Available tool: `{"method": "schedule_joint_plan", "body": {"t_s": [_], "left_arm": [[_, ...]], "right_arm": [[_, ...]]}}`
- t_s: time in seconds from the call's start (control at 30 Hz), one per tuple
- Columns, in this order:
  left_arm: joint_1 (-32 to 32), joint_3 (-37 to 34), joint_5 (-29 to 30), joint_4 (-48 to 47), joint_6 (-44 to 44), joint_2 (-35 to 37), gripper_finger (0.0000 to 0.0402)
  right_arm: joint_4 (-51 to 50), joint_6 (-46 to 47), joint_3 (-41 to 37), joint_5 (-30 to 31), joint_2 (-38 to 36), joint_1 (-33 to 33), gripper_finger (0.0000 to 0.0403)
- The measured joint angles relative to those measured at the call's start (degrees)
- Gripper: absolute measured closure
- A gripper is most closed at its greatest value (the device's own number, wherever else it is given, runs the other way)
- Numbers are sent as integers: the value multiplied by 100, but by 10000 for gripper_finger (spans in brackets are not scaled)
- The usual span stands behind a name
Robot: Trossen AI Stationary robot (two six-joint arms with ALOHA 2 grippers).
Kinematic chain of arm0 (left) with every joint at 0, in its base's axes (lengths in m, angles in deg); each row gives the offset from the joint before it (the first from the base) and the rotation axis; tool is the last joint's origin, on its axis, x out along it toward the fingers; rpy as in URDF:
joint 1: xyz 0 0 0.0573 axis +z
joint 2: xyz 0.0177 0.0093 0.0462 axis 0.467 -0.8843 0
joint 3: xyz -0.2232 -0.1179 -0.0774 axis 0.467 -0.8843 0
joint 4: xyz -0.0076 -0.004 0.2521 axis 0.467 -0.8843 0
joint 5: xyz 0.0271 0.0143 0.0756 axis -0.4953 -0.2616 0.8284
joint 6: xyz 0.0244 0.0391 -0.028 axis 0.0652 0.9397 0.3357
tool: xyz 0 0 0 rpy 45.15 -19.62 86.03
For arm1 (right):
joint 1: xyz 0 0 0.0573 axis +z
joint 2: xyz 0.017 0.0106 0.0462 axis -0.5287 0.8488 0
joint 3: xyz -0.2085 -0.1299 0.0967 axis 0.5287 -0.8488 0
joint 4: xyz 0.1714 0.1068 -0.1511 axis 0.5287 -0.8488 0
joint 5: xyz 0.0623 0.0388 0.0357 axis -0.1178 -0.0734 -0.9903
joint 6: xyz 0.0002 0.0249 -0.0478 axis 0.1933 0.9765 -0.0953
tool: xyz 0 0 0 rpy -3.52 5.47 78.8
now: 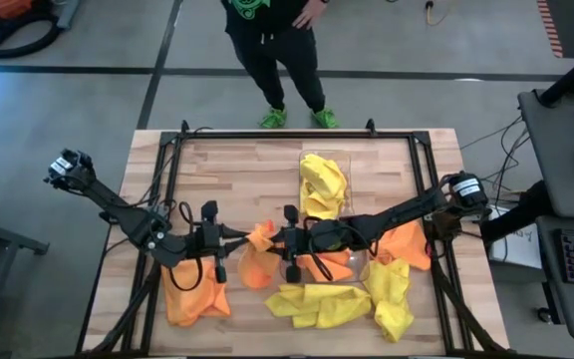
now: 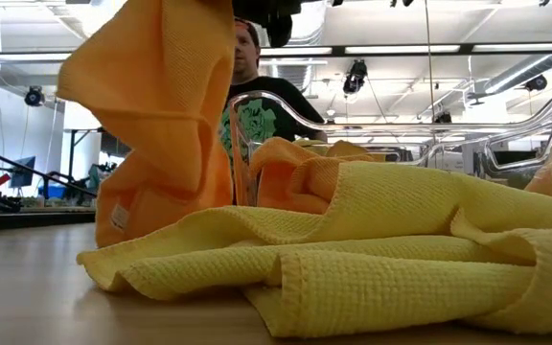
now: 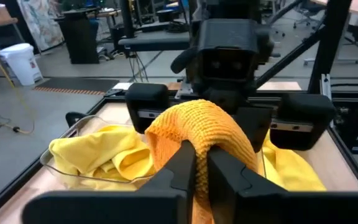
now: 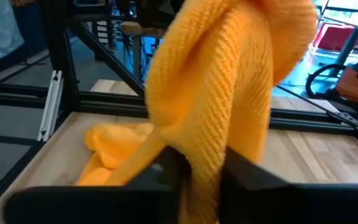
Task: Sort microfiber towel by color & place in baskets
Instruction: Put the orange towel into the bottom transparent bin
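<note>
An orange microfiber towel (image 1: 259, 254) hangs between my two grippers near the table's middle; in the low view it is the orange towel (image 2: 161, 125) drooping at the left. My left gripper (image 1: 239, 237) and my right gripper (image 1: 277, 240) face each other, both shut on it. A clear basket (image 1: 339, 158) at the far side holds yellow towels (image 1: 323, 185). A second basket (image 1: 363, 267) below my right arm holds orange cloth (image 1: 332, 263). Loose yellow towels (image 1: 319, 304) lie near the front edge. My left gripper (image 3: 201, 157) pinches a bunched fold of the orange towel (image 3: 197, 121) between its two fingers, coming level from the table's left. The cloth bulges over the fingertips. My right gripper (image 4: 202, 167) pinches a gathered fold of the same towel (image 4: 219, 118) between its fingers, level from the table's right. The towel hangs below both grippers, its lower end (image 2: 156, 216) down at the table.
An orange towel (image 1: 195, 296) lies near the front left, another orange towel (image 1: 408, 244) at the right edge, a yellow towel (image 1: 393, 296) front right. A black frame (image 1: 267, 135) rims the table. A person (image 1: 279, 50) stands beyond the far edge.
</note>
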Motion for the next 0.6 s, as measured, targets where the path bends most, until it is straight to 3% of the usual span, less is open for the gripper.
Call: {"method": "schedule_joint_plan", "body": {"t_s": [0.07,0.4,0.6], "left_arm": [[0,0,-30,-12,-10,31,367],[-1,0,-144,-663,-74,368,230],[-2,0,-141,-1152,-420,608,201]], "right_arm": [[-62,-105,0,-46,-50,0,382],[-783,-157,10,-127,-773,13,394],[-1652,-24,94,-121,-1715,102,394]]}}
